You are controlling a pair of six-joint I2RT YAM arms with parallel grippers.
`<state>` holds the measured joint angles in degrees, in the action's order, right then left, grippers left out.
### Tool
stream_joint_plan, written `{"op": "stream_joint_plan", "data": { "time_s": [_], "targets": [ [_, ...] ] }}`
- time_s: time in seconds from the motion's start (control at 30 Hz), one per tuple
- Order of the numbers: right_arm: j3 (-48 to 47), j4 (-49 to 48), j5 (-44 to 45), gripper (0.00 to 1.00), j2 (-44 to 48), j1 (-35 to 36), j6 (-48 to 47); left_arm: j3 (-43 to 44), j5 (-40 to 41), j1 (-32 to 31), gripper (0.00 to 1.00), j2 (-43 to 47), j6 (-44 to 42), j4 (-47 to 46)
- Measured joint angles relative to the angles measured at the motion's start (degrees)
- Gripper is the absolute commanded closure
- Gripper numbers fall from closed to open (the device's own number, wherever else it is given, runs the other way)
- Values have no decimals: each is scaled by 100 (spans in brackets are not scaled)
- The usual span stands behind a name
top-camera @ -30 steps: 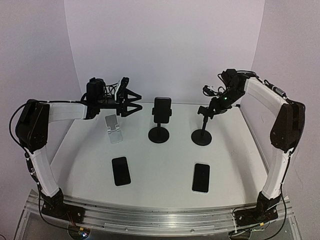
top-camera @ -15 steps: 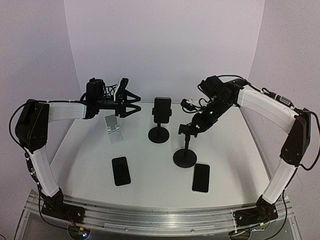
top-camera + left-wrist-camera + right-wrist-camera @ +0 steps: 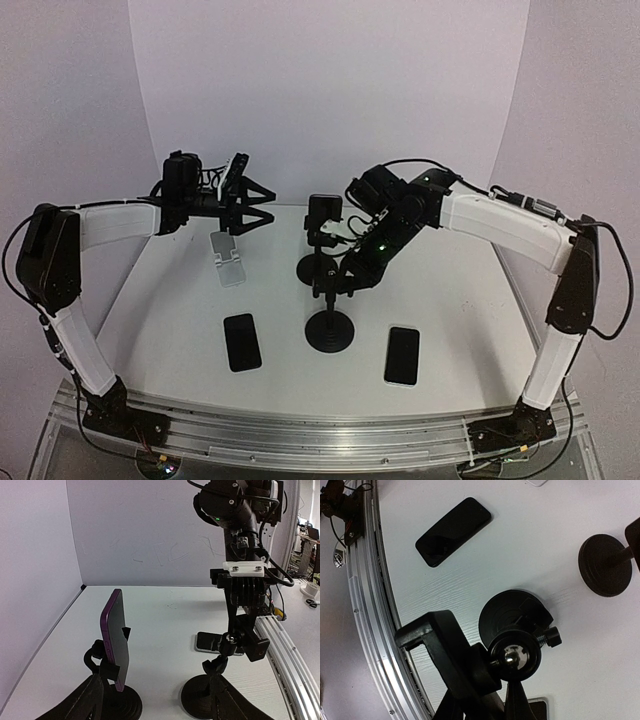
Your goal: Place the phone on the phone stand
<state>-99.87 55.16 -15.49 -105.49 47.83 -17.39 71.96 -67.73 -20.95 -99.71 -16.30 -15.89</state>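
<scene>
One tipping risk: we are pinching the phone stand (image 3: 330, 333) at frame centre.
Our right gripper (image 3: 336, 277) is clamping its head; an off-axis pull could topple it onto the phone (image 3: 402, 354) lying lower right. Our left gripper (image 3: 262, 205) is hovering upper left, jaws spread.

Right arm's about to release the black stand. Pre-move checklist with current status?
1. Right end effector clamped on empty stand head: ok.
2. Stand base flat on table: ok.
3. Cradle free of any phone: ok.
4. Right phone apart from stand base: ok.
5. Left end effector open, at rear left, away from stand: ok.
</scene>
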Motion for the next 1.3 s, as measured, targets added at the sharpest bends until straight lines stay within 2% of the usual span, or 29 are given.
{"op": "stream_joint_plan", "data": {
  "time_s": [0.13,0.2,0.27,0.43,0.57,0.9,1.0,1.03,1.07,1.3],
  "targets": [
    [-241,41,-13,100,-184,-2,-173,-58,-10,0,28,20,-75,53],
    [-337,66,5,96,-259,-2,-214,-83,-14,0,28,30,-156,94],
    [-413,90,38,86,-310,-2,-231,-113,-23,0,28,45,-222,116],
    [-517,133,120,71,-370,7,-265,-176,-87,0,28,65,-338,180],
    [-622,152,155,54,-426,9,-255,-218,-128,0,28,73,-350,203],
    [-623,63,175,26,-366,9,-139,-238,-211,0,28,75,-437,206],
    [-509,55,213,15,-258,9,-80,-238,-236,0,28,75,-471,205],
    [-484,56,232,6,-215,9,-59,-238,-248,0,28,75,-474,205],
    [-469,44,249,2,-179,9,-44,-238,-261,0,28,75,-476,207],
    [-455,-80,557,2,178,9,297,-241,-271,0,28,76,-474,204]
  ]
}}
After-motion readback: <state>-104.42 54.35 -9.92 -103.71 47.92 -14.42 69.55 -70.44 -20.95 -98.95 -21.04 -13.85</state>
